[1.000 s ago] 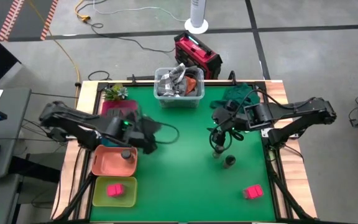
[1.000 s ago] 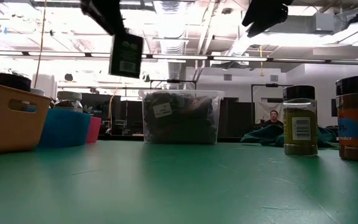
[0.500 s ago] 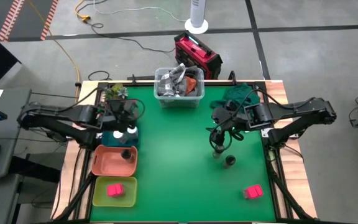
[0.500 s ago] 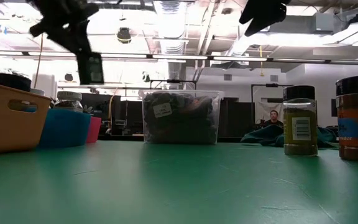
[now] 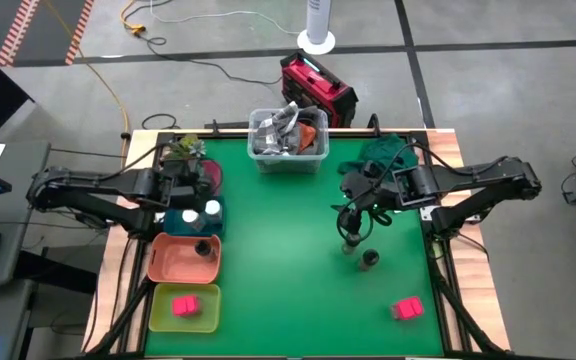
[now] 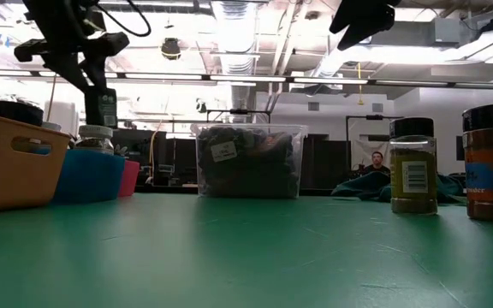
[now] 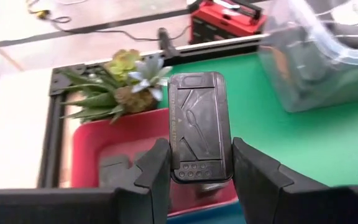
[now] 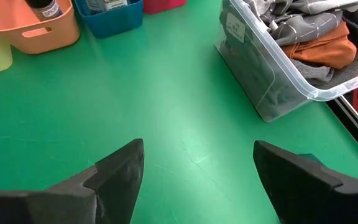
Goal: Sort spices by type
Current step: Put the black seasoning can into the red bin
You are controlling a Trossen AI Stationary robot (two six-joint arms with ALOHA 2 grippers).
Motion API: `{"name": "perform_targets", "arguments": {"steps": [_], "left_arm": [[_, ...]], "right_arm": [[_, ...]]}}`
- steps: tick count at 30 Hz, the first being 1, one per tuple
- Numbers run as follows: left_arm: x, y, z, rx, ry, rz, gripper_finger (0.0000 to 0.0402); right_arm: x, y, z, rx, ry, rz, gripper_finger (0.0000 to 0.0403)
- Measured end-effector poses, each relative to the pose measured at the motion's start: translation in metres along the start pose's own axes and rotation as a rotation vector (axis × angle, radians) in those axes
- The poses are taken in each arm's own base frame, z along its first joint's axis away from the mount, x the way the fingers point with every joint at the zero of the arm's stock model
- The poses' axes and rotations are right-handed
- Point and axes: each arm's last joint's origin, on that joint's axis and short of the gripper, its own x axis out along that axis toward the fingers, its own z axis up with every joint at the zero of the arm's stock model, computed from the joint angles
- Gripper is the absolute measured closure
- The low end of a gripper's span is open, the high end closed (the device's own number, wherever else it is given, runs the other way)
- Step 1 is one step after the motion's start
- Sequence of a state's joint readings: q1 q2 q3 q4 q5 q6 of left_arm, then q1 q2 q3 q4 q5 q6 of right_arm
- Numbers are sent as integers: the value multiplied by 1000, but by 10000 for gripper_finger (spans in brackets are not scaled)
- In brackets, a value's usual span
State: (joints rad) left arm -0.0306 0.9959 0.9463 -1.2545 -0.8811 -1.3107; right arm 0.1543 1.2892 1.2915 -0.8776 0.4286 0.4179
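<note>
A green mat [image 5: 288,270] covers the table, with grey concrete floor around it and a ceiling of strip lights behind in the low view; along the mat's left edge sits a line of trays, running from near to far: a yellow-green tray [image 5: 158,312] holding a pink-red rectangular box [image 5: 183,305], an orange tray [image 5: 173,262] holding a dark grey round jar [image 5: 204,249], a blue tray [image 5: 180,220] holding two white-topped round jars [image 5: 200,211], and a red tray [image 7: 114,146] at the far left corner beside a small artificial plant [image 5: 182,149]; the left gripper [image 7: 199,163] hangs above the red tray, its fingers clamped on the two long sides of a black rectangular box [image 7: 199,127], which is clear of the tray floor; further black boxes lie inside that tray, dimly seen; at the far middle stands a clear plastic bin [image 5: 288,140] stuffed with cloth; right of centre the right gripper [image 8: 197,171] hovers over bare mat with its fingers spread wide apart and nothing between them; just beneath it on the mat stand two round jars [image 5: 360,252] close together; another pink-red box [image 5: 406,309] lies near the right near corner; a dark green cloth [image 5: 383,152] sits at the far right.
</note>
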Motion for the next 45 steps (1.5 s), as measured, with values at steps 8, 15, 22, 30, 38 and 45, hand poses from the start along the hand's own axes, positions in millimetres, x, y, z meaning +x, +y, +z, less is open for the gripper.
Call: {"name": "perform_targets", "arguments": {"steps": [8, 15, 22, 30, 38, 45], "left_arm": [[3, 7, 1, -57, -31, 80, 266], [9, 2, 3, -115, -79, 111, 260], [19, -12, -5, -95, -72, 155, 260], [27, -22, -11, -39, -93, 199, 259], [40, -28, -13, -21, -110, 265, 258], [50, -32, -9, 6, -110, 280, 258]], "right_arm": [[1, -2, 1, 7, -2, -6, 75], [2, -4, 2, 12, -3, -13, 75], [2, -4, 2, 10, -3, -12, 75], [2, -4, 2, 6, -2, -10, 75], [2, -4, 2, 6, -2, -11, 75], [2, -3, 2, 13, 0, -4, 75]]}}
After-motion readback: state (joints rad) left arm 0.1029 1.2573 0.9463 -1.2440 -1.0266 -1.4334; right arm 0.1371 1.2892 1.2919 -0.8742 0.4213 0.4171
